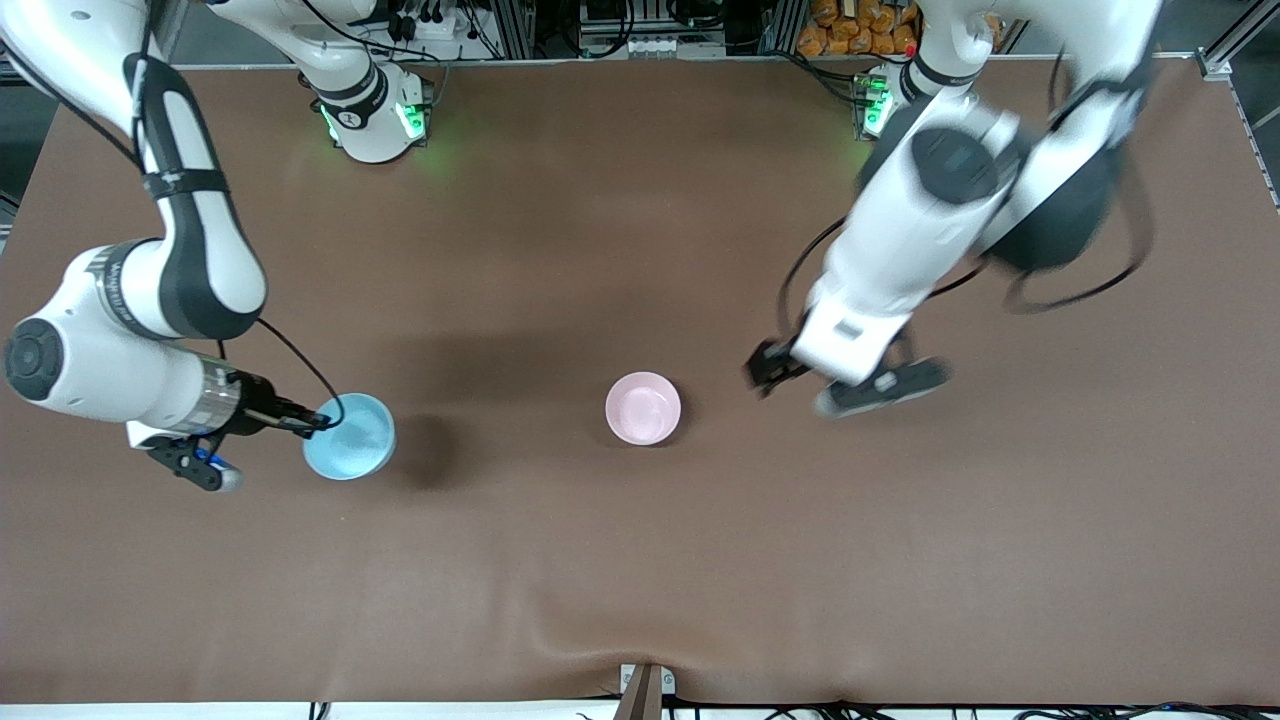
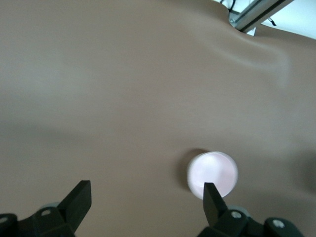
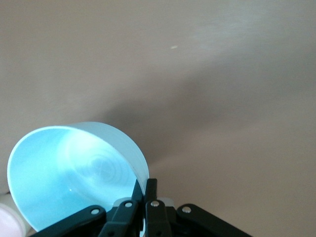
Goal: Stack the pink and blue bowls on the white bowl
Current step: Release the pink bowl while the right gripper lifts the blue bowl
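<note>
My right gripper [image 1: 318, 421] is shut on the rim of the light blue bowl [image 1: 350, 437] and holds it tilted well above the table, at the right arm's end. In the right wrist view the fingers [image 3: 151, 190] pinch the blue bowl's wall [image 3: 74, 173]. The pale pink bowl [image 1: 643, 408] sits upright on the mat mid-table. My left gripper [image 1: 812, 386] is open and empty above the mat beside the pink bowl, toward the left arm's end. Its wrist view shows the pink bowl [image 2: 213, 173] by one fingertip [image 2: 211, 197]. No separate white bowl is in view.
The brown mat [image 1: 640, 560] covers the whole table, with a wrinkle near the edge nearest the front camera. A small bracket [image 1: 645, 690] sits at that edge. Both arm bases [image 1: 375, 110] stand along the edge farthest from that camera.
</note>
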